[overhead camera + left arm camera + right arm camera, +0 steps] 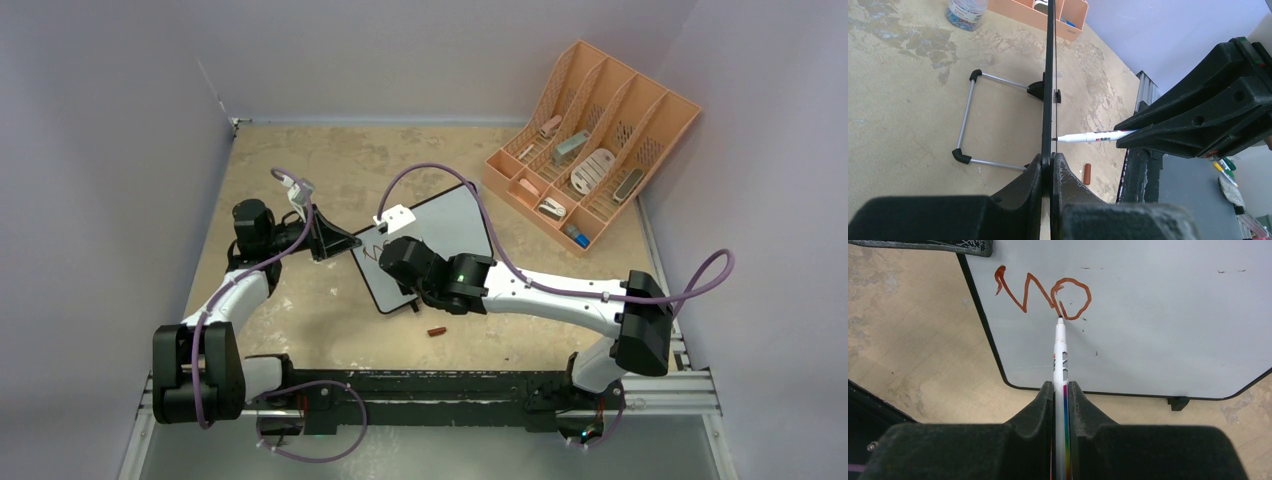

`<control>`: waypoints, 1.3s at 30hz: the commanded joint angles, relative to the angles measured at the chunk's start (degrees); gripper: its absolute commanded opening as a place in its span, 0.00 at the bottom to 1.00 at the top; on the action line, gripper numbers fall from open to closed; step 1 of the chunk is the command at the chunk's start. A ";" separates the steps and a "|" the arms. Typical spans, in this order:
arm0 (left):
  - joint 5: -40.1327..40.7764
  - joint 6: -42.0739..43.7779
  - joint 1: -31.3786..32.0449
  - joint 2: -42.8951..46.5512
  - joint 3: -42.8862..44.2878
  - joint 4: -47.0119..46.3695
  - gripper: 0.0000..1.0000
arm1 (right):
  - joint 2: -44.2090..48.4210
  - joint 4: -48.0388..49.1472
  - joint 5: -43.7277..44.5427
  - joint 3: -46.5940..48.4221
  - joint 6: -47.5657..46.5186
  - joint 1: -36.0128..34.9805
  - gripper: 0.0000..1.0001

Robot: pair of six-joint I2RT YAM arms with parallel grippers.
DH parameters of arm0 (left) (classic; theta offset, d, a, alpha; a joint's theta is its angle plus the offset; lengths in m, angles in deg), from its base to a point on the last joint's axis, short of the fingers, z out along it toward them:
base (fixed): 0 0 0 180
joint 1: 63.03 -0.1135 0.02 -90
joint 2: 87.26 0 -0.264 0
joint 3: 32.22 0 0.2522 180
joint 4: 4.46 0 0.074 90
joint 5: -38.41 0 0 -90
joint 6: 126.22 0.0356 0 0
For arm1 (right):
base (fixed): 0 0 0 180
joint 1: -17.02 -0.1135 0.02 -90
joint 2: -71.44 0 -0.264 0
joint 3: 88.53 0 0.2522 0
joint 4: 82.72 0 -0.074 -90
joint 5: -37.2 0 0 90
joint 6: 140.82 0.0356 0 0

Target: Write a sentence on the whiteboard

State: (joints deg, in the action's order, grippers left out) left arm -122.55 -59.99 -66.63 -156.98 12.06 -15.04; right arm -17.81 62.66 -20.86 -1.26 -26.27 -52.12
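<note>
The whiteboard [450,225] stands propped on the table, white with a thin black frame. My left gripper [345,243] is shut on its left edge; in the left wrist view the board [1049,75] runs edge-on between the left gripper's [1051,162] closed fingers. My right gripper [1061,390] is shut on a white marker [1060,355] with a rainbow stripe. The marker's tip touches the board [1158,315] just under red scribbled strokes [1048,292] near the upper left corner. The left wrist view shows the marker [1093,136] meeting the board from the right gripper [1198,125].
A peach slotted desk organizer [590,140] with small items stands at the back right. A red marker cap [437,331] lies on the table in front of the board. The board's wire stand [965,120] juts out behind it. Purple walls enclose the table.
</note>
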 commanded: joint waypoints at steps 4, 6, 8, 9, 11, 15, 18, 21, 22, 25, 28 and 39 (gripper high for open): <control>-2.45 2.23 1.23 1.25 1.03 0.61 0.00 | 2.86 0.29 1.86 -1.17 0.57 0.33 0.00; -2.43 2.24 1.25 1.25 1.03 0.61 0.00 | 3.98 0.72 1.79 -1.10 0.57 0.33 0.00; -2.43 2.24 1.23 1.16 1.07 0.69 0.00 | 4.84 0.63 1.40 -0.89 0.73 0.38 0.00; -2.43 2.24 1.22 1.16 1.06 0.69 0.00 | 5.06 0.30 1.06 -0.80 0.82 0.37 0.00; -2.43 2.24 1.27 1.16 1.04 0.70 0.00 | 5.51 -0.22 1.39 -0.82 0.56 0.41 0.00; -2.43 2.24 1.24 1.25 1.03 0.70 0.00 | 6.42 0.00 1.89 -1.16 0.53 0.41 0.00; -2.43 2.24 1.22 1.25 1.04 0.78 0.00 | 6.88 0.37 2.25 -1.80 0.68 0.52 0.00; -2.43 2.32 1.24 1.26 1.12 0.78 0.00 | 7.07 0.46 3.20 -2.49 1.36 0.75 0.00; -2.47 2.32 1.27 1.20 1.18 0.78 0.00 | 7.20 0.57 3.63 -2.64 1.69 0.88 0.00; -2.46 2.32 1.23 1.15 1.12 0.78 0.00 | 7.88 1.04 4.57 -2.92 1.97 1.40 0.00; -2.50 2.33 1.22 1.03 1.12 0.79 0.00 | 8.04 1.71 4.47 -2.98 1.59 1.90 0.00; -2.43 2.54 1.22 0.80 1.21 0.95 0.00 | 7.30 3.74 4.52 -2.58 0.18 2.02 0.00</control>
State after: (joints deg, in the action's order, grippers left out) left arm -122.85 -59.99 -66.36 -156.56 12.06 -15.02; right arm -11.67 64.06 -18.76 -4.29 -25.41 -50.35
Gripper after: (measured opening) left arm 0.031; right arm 0.139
